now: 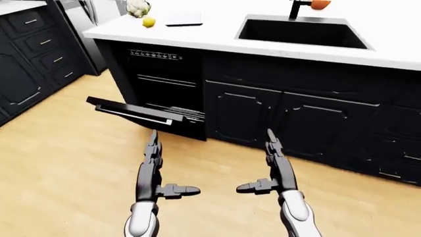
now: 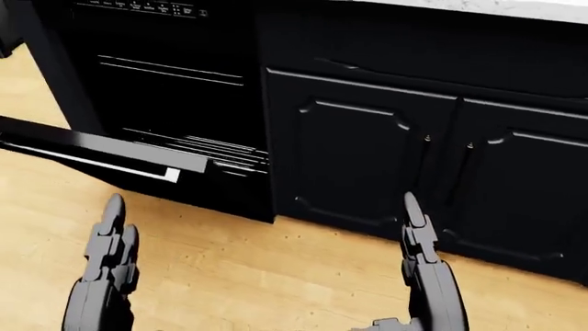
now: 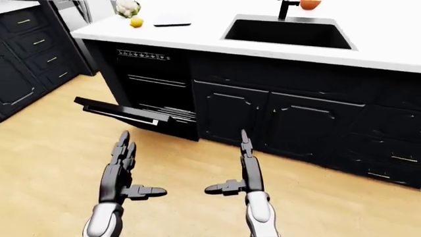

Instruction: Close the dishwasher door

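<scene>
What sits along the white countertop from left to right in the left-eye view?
Cauliflower → lemon → flat white board → black sink → black faucet base → orange fruit. Below the counter's left end, the dishwasher door hangs open.

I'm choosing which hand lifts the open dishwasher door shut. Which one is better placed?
Left, probably. The left hand points at the lowered dishwasher door, just short of its edge. The right hand faces the cabinet doors beside it. Both are open.
</scene>
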`<state>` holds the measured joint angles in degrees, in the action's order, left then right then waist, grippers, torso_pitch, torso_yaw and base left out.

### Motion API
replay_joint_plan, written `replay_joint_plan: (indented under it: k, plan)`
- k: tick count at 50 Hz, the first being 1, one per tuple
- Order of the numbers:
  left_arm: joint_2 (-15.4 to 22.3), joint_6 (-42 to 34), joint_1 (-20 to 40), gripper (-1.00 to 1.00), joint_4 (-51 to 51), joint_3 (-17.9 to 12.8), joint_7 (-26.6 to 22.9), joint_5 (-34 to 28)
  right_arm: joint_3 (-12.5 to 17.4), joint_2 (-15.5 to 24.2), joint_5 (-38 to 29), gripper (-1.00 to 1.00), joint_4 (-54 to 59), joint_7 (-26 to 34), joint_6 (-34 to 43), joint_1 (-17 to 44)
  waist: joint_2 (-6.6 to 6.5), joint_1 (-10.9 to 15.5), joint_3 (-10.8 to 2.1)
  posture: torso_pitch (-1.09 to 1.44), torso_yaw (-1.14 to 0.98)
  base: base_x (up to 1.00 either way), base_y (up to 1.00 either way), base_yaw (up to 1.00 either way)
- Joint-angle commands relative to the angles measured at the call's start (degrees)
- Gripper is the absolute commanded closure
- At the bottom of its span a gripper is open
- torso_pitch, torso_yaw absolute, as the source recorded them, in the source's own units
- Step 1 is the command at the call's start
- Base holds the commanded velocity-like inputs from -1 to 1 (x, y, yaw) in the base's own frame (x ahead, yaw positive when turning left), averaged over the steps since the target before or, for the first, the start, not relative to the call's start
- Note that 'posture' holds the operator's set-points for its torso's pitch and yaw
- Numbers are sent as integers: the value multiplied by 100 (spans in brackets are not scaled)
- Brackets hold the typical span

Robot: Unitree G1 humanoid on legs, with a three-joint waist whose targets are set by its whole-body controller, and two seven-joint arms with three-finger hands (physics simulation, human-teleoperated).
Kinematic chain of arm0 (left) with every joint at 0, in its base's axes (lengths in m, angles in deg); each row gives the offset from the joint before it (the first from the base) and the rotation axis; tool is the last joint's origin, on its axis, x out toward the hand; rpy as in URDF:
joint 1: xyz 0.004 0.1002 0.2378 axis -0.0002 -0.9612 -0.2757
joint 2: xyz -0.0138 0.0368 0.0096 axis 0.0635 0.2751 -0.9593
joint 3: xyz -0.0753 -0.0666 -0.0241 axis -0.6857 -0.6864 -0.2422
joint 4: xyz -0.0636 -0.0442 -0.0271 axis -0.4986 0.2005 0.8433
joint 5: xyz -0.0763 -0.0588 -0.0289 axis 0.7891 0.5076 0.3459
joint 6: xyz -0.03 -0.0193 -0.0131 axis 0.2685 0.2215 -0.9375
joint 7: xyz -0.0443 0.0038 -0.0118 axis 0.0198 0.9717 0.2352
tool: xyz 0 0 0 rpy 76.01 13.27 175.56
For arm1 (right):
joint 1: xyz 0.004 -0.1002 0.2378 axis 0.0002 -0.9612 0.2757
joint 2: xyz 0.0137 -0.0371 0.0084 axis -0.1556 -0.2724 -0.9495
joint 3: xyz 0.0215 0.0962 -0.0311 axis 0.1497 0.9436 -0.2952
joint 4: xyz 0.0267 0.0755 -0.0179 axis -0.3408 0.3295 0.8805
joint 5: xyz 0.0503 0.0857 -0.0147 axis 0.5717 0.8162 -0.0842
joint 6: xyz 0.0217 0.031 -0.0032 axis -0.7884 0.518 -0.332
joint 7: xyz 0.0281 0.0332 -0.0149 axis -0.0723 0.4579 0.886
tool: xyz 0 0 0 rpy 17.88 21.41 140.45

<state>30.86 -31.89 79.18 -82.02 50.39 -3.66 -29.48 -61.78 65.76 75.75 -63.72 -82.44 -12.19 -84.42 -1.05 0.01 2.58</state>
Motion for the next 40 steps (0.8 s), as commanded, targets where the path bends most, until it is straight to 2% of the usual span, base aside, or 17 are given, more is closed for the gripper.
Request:
replay_joint_plan:
  k: [1, 3, 5, 6, 7, 9, 16, 18, 19, 20, 21, 24, 31, 33, 34, 35, 40]
  plan:
    - [30, 159, 45, -100, -209, -45, 18, 12, -56, -27, 7, -100, -240, 20, -162, 82, 4, 9, -64, 0, 0, 0, 0, 69]
    - [30, 163, 50, -100, -204, -47, 20, 10, -60, -28, 6, -100, -250, 21, -167, 70, -203, 6, -80, 0, 0, 0, 0, 69]
    - [29, 167, 51, -100, -201, -48, 21, 8, -56, -26, 17, -100, -233, 30, -171, 79, -603, 59, -229, 0, 0, 0, 0, 69]
    - [28, 166, 53, -100, -201, -49, 22, 9, -56, -26, 18, -100, -231, 32, -172, 80, -314, 125, -109, 0, 0, 0, 0, 68]
    - [30, 161, 61, -100, -199, -53, 22, 12, -60, -27, 17, -100, -243, 34, -162, 78, -344, 127, -155, 0, 0, 0, 0, 68]
    - [30, 162, 66, -100, -195, -56, 22, 14, -58, -27, 20, -100, -253, 35, -158, 76, -222, 195, -210, 0, 0, 0, 0, 68]
    - [30, 182, 73, -100, -178, -57, 26, 4, -52, -22, 25, -100, -210, 47, -170, 103, 241, 135, -58, 0, 0, 0, 0, 69]
    - [27, 187, 46, -100, -208, -49, 21, 4, -53, -24, 25, -100, -197, 49, -175, 112, 526, 110, -100, 0, 0, 0, 0, 69]
    - [26, 196, 45, -100, -199, -44, 23, -4, -52, -24, 26, -100, -175, 49, -184, 122, 752, 60, -194, 0, 0, 0, 0, 69]
    - [23, 207, 42, -100, -192, -38, 26, -12, -52, -25, 27, -100, -180, 50, -179, 124, 416, 5, -103, 0, 0, 0, 0, 68]
    - [21, 220, 41, -100, -180, -31, 29, -20, -51, -25, 29, -100, -171, 51, -181, 131, 536, 50, -82, 0, 0, 0, 0, 68]
    - [14, 270, 16, -100, -158, -5, 37, -47, -53, -26, 36, -100, -157, 58, -195, 135, 455, 62, -149, 0, 0, 0, 0, 68]
    - [20, 248, -11, -100, -223, -26, 34, -17, -63, -27, 29, -100, -231, 59, -175, 84, -110, 6, -64, 0, 0, 0, 0, 68]
    - [15, 252, -28, -100, -232, -20, 39, -24, -65, -25, 31, -100, -267, 65, -177, 45, -424, 20, -139, 0, 0, 0, 0, 69]
    - [12, 247, -59, -100, -269, -15, 38, -23, -72, -26, 28, -100, -297, 68, -168, 25, -472, 41, -224, 0, 0, 0, 0, 69]
    - [9, 237, -81, -100, -302, -12, 38, -20, -72, -24, 27, -100, -315, 71, -162, 9, -344, 111, -141, 0, 0, 0, 0, 68]
    - [13, 212, -47, -100, -293, -20, 42, -15, -74, -27, 21, -100, -334, 68, -125, 30, -81, 188, -131, 0, 0, 0, 0, 68]
